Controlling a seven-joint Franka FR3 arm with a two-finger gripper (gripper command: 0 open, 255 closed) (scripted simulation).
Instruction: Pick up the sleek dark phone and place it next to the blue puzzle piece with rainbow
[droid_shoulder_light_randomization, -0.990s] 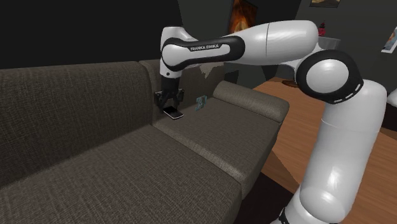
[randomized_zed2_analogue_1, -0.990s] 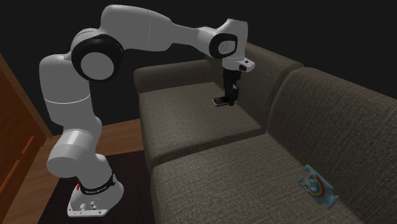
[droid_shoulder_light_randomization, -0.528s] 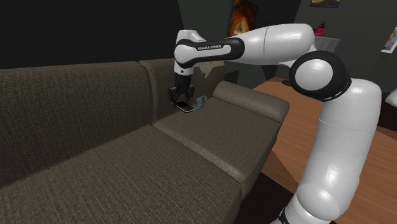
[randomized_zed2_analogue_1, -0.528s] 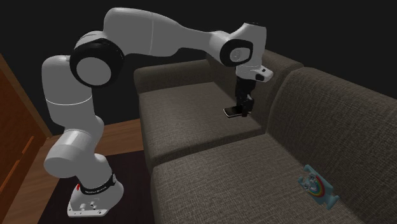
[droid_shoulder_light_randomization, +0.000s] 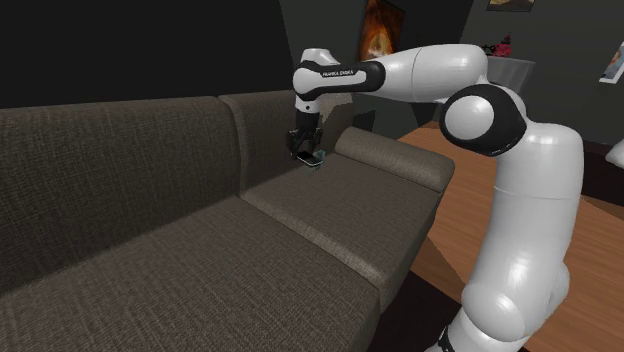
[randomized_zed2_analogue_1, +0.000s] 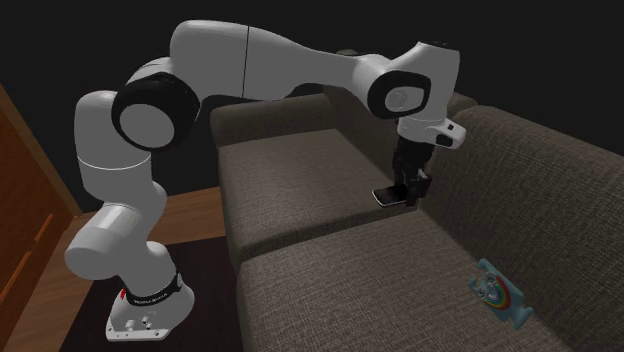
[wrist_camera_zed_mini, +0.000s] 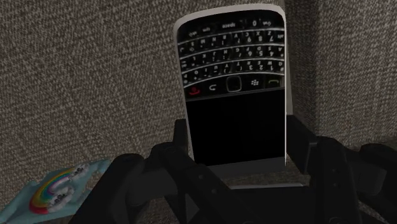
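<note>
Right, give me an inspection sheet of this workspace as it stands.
Surface: dark fabric sofa, seat cushions.
Job's things: dark keypad phone held over the seat; blue rainbow puzzle piece resting on the seat, apart from the phone.
Clutter: nothing seen.
Grippers: black gripper shut on the phone, fingers at its sides.
Cables: nothing seen.
Surroundings: wooden floor; wall picture; black area behind the sofa.

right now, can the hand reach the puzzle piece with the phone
Probably yes: the hand holds the phone above the sofa, and only bare cushion lies between it and the puzzle piece. The arm is well extended, though.
</note>
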